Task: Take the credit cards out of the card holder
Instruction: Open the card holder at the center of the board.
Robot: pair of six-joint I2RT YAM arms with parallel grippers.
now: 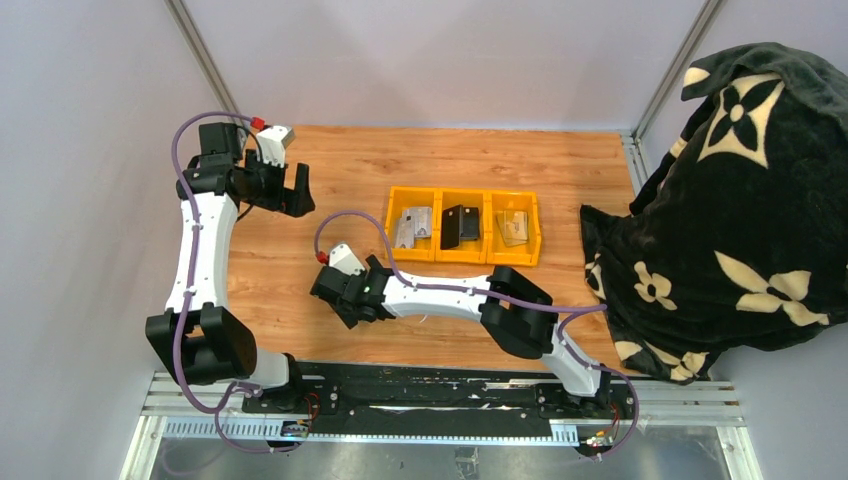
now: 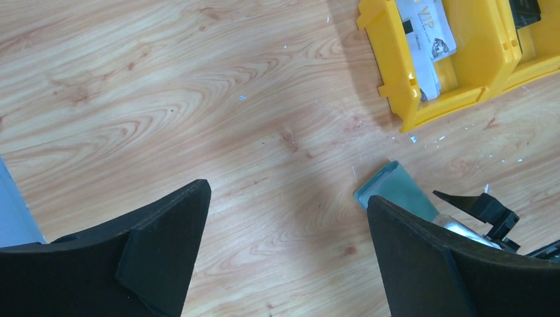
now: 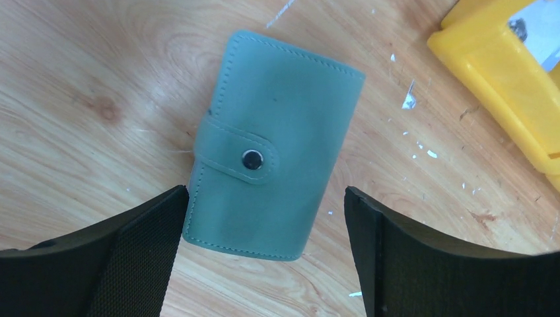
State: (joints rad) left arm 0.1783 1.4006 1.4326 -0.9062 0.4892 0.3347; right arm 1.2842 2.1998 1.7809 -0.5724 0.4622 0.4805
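Now, card holder [image 3: 274, 152]: flat, strap snapped, near yellow bin [image 1: 462, 258], off its left front corner
Right gripper [image 3: 264, 198]: spread wide, astride card holder
Left gripper [image 2: 287, 193]: spread wide, well left of yellow bin
Credit cards [image 1: 413, 227]: inside yellow bin

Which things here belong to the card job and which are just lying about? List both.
Job: card holder, snapped shut between the fingers of the open right tool; credit cards, lying in the yellow bin.
Lying about: black flowered blanket, off to the right.
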